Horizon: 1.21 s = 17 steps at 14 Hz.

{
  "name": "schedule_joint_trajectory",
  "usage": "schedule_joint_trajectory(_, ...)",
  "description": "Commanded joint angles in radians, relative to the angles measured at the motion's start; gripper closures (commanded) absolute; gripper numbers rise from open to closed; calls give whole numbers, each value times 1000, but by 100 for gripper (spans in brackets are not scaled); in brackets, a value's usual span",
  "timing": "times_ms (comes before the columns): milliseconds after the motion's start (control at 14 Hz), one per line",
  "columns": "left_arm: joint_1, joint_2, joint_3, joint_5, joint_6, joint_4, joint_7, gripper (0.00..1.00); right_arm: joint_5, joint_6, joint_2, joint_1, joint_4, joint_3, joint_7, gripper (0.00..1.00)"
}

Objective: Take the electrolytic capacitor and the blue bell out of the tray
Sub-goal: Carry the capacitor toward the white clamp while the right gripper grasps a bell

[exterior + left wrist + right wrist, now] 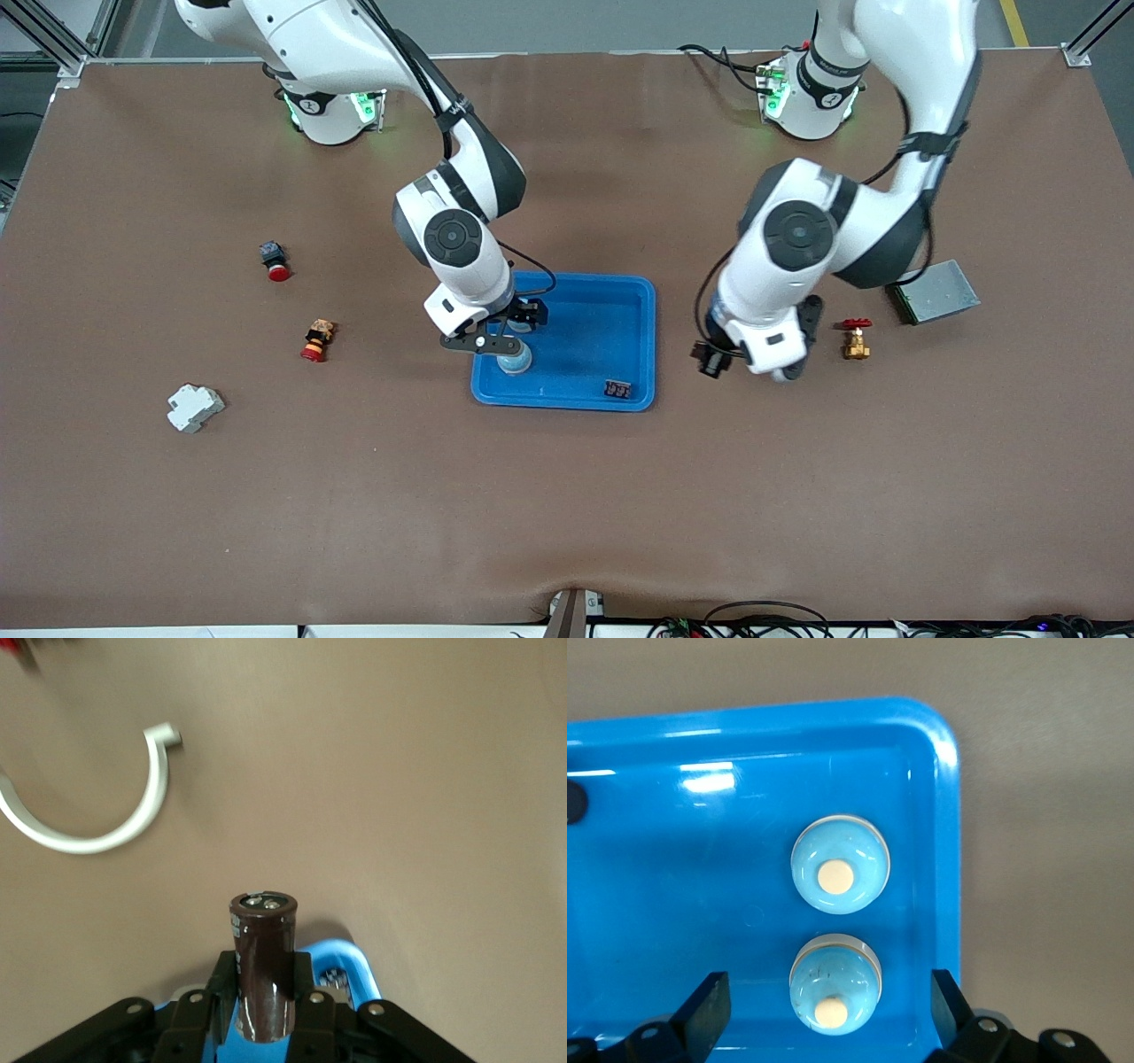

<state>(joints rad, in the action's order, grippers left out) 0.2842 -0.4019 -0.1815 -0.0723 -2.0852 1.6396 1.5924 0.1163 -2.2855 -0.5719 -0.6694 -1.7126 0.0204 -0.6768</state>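
- While the electrolytic capacitor (263,970) is already clear of the tray (611,328), one blue bell (833,983) sits in the tray's seven o'clock corner as the front camera shows it, close to the rim.
- A second blue bell (839,873) stands just beside the first, toward twelve o'clock, not touching it.
- Capacitor: a dark brown cylinder, roughly level, clamped around its body by the left gripper (263,1010), whose fingers are closed firmly on it. The gripper hangs over the table just off the tray's three o'clock edge.
- Judgement on the capacitor: rigid, fairly light, with a smooth sleeve that could slip. A grip on the body, away from the terminals, looks sound.
- Right gripper (828,997): over the seven o'clock corner, fingers spread wide to either side of the nearer bell, holding nothing.
- Judgement on the bell: hard, glossy and domed, so probably slippery. The pads should meet the pale band at the base, not the dome or its top button.
- Risk: the rim and the neighbouring bell crowd the fingers.
- Also in the tray: a small black component (617,388) at five o'clock.
- On the table near the left arm: a brass valve (856,338).
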Motion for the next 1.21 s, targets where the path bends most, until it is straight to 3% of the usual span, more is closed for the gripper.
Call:
schedule_joint_trajectory(0, -46, 46, -12, -1, 57, 31, -60, 100, 2, -19, -29, -18, 8, 4, 35, 0)
schedule_joint_trajectory(143, -88, 55, -12, -1, 109, 40, -121, 100, 2, -19, -43, -18, 1, 4, 54, 0)
schedule_joint_trajectory(499, -168, 61, -10, -3, 100, 178, -147, 100, 2, -72, -43, -36, -51, 4, 54, 0)
schedule_joint_trajectory(713, -200, 58, -7, -17, 1, 301, -157, 100, 3, -74, -43, -55, -51, 4, 48, 0)
schedule_joint_trajectory(1140, -263, -3, -7, -17, -225, 434, -167, 100, 5, -80, -74, -68, -51, 4, 45, 0)
